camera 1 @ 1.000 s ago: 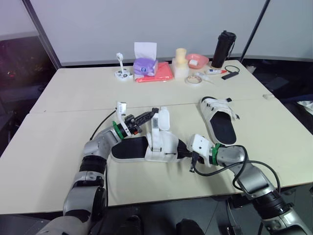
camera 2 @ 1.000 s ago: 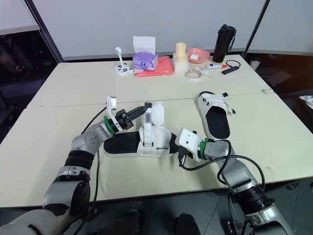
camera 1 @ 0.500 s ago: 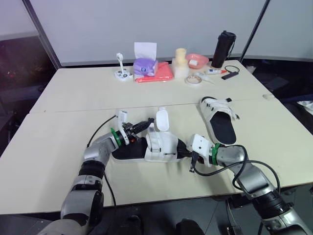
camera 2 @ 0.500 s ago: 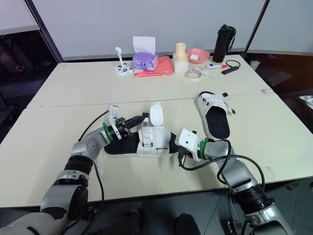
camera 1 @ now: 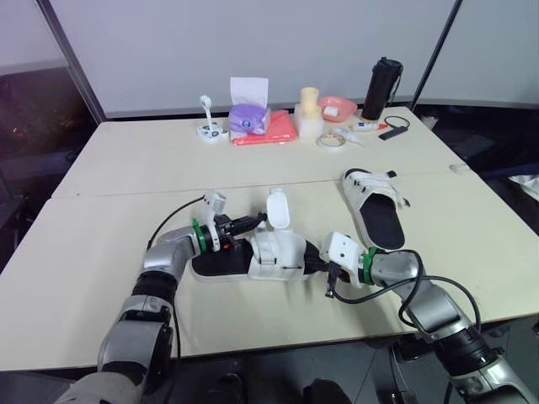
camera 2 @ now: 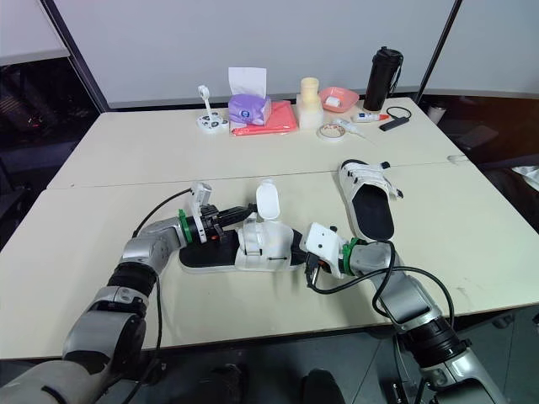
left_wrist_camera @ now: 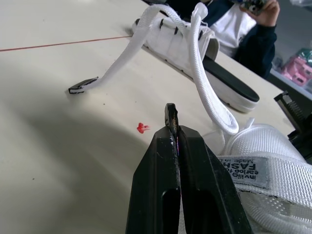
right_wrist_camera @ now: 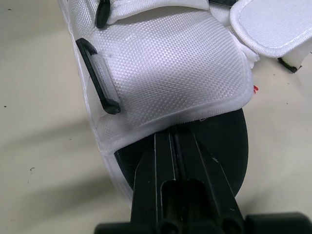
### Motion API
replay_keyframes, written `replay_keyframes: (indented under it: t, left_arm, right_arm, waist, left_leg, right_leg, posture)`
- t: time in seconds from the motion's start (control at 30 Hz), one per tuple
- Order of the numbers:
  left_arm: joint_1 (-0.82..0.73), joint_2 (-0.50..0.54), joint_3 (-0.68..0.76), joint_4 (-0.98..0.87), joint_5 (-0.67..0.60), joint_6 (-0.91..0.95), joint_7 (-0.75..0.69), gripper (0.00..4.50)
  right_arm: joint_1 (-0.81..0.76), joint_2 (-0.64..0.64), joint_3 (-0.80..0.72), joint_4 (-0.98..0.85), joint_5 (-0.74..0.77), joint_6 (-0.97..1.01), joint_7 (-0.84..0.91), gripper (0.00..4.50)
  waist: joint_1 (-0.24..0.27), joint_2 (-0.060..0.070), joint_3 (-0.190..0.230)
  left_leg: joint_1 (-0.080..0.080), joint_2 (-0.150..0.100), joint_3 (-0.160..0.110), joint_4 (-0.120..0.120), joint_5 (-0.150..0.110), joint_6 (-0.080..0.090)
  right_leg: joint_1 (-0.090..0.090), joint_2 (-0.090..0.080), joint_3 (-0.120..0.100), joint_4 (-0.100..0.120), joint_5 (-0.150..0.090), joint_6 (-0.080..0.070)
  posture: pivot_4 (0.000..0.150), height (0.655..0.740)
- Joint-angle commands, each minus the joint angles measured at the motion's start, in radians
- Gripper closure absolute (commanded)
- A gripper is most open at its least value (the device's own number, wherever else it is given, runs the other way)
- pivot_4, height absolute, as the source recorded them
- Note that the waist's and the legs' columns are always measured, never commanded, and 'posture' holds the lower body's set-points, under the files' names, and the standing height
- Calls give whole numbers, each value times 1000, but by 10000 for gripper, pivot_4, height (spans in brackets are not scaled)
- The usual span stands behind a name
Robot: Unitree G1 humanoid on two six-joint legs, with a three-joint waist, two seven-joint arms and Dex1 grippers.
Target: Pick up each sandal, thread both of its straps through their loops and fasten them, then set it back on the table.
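Left claw: the left claw has its two black fingers pressed together, with nothing seen between them. It lies low over the bench, at the heel side of the near sandal, with its tip pointing at the raised strap.

Right claw: the right claw is also pressed together. Its tip meets the hem of the near sandal's white mesh upper and lies over the black footbed. Whether it nips the hem cannot be told.

Near sandal: the near sandal lies on its sole on the front half of the bench, between the two claws, lengthwise from the robot's left to its right.

Its straps: one strap stands upright and unfastened above the upper. A black loop on the side of the upper has no strap through it. A sewn label sits on the webbing beside the left claw.

Far sandal: the far sandal rests on the bench to the right, well apart from the near one. The left wrist view shows a long strap trailing loose over the bench, black tip down.

Speck: a small red speck lies on the bench just beyond the left claw's tip.

Back of bench: a purple tissue box, a red flat item, a pink bowl, a tape roll and a black bottle stand there.

Person: a dark sleeve shows beyond the far sandal.
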Motion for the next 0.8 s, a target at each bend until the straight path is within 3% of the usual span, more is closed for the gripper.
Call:
replay_keyframes:
  t: [0.03, 0.13, 0.5, 0.7, 0.8]
  left_arm:
    - [34, 27, -58, 33, 79, -31, -2, 30844]
    - [38, 45, -90, 30, 136, -128, 10, 16826]
    - [-45, 108, -171, 84, 312, -380, 114, 16826]
    - [-139, 107, -94, 157, 266, -371, 165, 16826]
    - [-179, 79, -29, 155, 182, -271, 132, 16826]
  right_arm:
    - [19, -6, 28, 36, -26, 21, 10, 45000]
    - [18, -5, 28, 38, -26, 20, 8, 45000]
    - [13, 1, 31, 43, -28, 16, 3, 45000]
    - [10, 7, 31, 47, -29, 14, 0, 45000]
    - [9, 10, 33, 50, -29, 13, -2, 45000]
  waist:
    - [0, 0, 0]
    - [0, 0, 0]
    - [0, 0, 0]
    - [-1, -2, 1]
    - [-1, -3, 2]
  left_leg:
    - [0, 0, 0, 0, 0, 0]
    - [0, 0, 0, 0, 0, 0]
    - [0, 0, 0, 0, 0, 0]
    - [-1, 0, 0, 0, 0, 0]
    - [-1, 0, 0, 0, 0, 0]
  right_leg:
    - [0, 0, 0, 0, 0, 0]
    - [0, 0, 0, 0, 0, 0]
    - [0, 0, 0, 0, 0, 0]
    - [-1, 0, 0, 0, 0, 0]
    - [-1, 1, 0, 0, 0, 0]
  posture:
    - [1500, 7400]
    - [1500, 7400]
    - [1500, 7400]
    - [1500, 7400]
    - [1500, 7400]
